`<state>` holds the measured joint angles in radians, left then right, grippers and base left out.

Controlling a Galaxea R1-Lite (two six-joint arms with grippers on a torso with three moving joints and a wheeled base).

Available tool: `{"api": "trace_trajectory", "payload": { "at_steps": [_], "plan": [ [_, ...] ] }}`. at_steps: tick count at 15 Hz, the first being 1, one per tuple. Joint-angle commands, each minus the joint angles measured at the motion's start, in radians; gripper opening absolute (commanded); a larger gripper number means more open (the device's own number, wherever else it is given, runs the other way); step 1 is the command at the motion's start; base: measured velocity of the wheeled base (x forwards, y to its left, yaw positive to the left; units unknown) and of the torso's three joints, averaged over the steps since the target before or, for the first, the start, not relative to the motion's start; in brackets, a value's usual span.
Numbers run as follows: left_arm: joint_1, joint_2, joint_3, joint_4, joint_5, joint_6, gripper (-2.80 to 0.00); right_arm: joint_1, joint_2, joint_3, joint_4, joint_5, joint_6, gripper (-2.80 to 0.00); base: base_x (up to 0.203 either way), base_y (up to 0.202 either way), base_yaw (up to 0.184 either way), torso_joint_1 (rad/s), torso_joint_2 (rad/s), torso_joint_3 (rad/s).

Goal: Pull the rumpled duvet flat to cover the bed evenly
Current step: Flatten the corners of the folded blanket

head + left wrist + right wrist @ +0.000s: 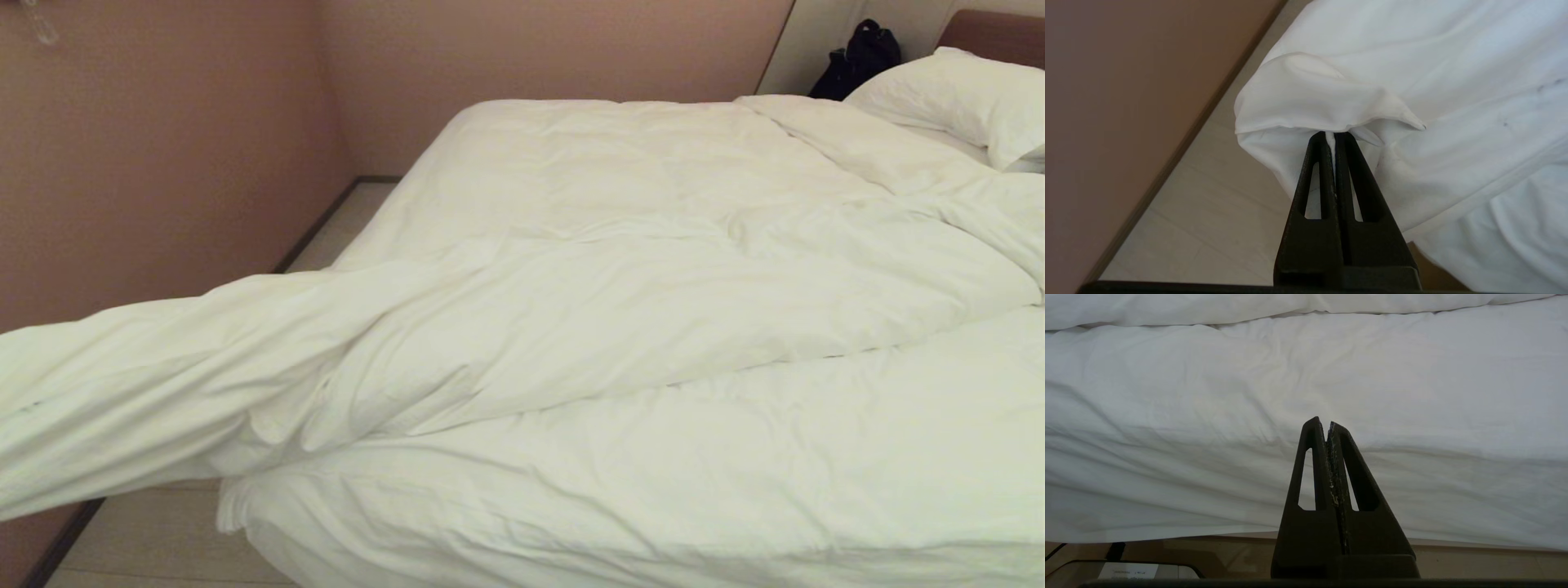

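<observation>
White and puffy, the duvet lies rumpled across the bed, one corner stretched off the mattress toward the pink wall (over the pale floor). The left gripper is clenched on that corner's bunched hem. The right gripper hangs beside the bed, pressed together, grasping nothing. A pillow rests by the headboard.

Left gripper rises from the bottom centre of its wrist view, jaws pinched on white cloth; right gripper, bottom centre, jaws pressed together, holding nothing
</observation>
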<state>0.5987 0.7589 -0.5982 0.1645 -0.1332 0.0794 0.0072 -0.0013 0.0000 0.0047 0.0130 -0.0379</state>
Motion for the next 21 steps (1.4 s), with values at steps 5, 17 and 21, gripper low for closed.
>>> {"api": "trace_trajectory", "payload": {
  "at_steps": [5,17,21],
  "plan": [
    [0.004,-0.01,0.052,-0.005,0.058,0.0,-2.8,0.0,0.001,0.0,0.0,0.001,0.0,-2.8,0.0,0.0,0.0,0.0,0.0,0.0],
    [0.004,-0.043,0.091,-0.009,0.059,0.0,0.0,0.0,0.001,0.0,0.0,0.001,0.0,-2.8,0.0,0.0,0.0,0.0,0.0,0.0],
    [-0.004,-0.049,0.005,-0.005,0.032,0.0,0.0,0.0,0.001,0.0,0.0,0.001,0.0,-2.8,0.0,0.0,0.0,0.0,0.0,0.0]
  ]
}}
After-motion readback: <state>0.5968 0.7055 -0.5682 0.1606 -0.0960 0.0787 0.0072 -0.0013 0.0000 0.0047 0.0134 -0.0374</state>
